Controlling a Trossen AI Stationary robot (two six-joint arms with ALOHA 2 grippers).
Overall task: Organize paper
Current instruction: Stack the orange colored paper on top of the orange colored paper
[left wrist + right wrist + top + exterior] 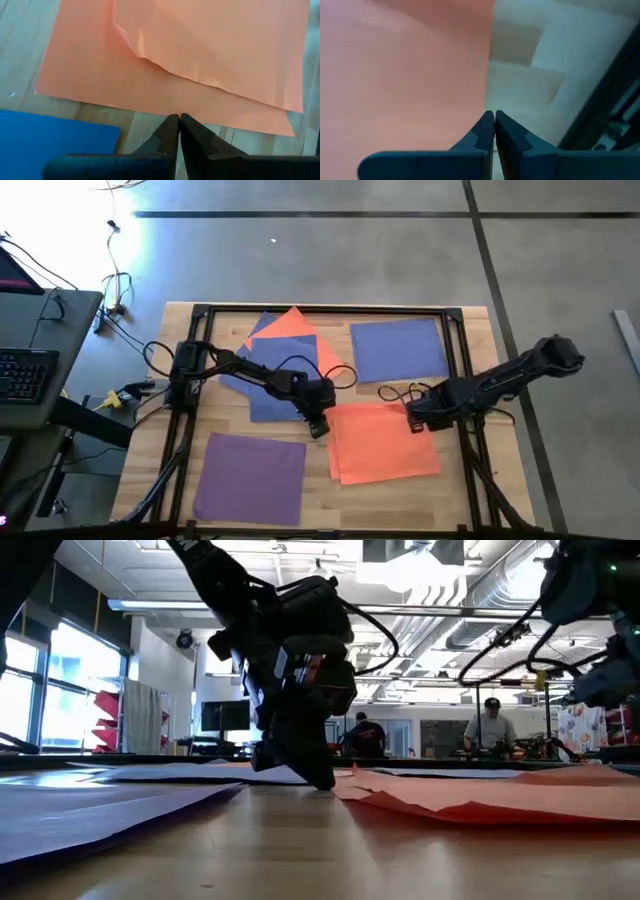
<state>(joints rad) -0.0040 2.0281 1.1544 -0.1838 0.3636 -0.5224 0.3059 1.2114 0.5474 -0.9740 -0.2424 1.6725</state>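
Note:
Two orange sheets (385, 442) lie stacked askew at the table's centre right; the upper one (225, 45) has a curled edge. A blue sheet (398, 348) lies far right, and a purple one (250, 475) near left. Orange and blue sheets (285, 345) overlap at the far centre. My left gripper (318, 427) is shut, its tips down at the orange stack's left edge. My right gripper (412, 420) is shut over the stack's far right corner, and in the low view it looks raised above the paper. My left gripper points down, slanting from the table's left, and its shut fingertips (322, 780) meet the bare wood just beside the lower orange sheet's edge (165, 111). Whether they touch the paper itself I cannot tell. My right gripper stands over the orange sheet's edge (487, 95); whether it touches it I cannot tell.
A black frame (465, 380) runs around the table top. A cable (395, 391) loops by the right arm. A desk with a keyboard (25, 375) stands beyond the left edge. People (490, 725) stand in the room behind. There is bare wood (320, 480) between the purple and orange sheets.

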